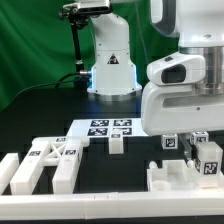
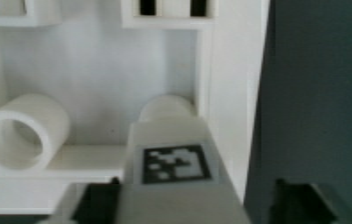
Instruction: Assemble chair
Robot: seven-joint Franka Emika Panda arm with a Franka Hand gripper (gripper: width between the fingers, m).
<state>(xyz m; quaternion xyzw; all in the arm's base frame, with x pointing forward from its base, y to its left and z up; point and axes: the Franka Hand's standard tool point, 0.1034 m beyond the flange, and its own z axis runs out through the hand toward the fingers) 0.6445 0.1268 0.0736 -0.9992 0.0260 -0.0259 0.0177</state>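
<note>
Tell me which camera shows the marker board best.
The exterior view: the marker board lies flat in full view. The wrist view shows only close-up white parts; no board is visible there.

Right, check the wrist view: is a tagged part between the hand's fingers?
Yes, a white tagged part sits between the hand's two dark fingers.

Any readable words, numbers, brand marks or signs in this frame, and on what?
No readable words or numbers.
The square tags on the marker board and the chair part: patterns only, no text.
A dark mark on the robot base: too small to read.
</note>
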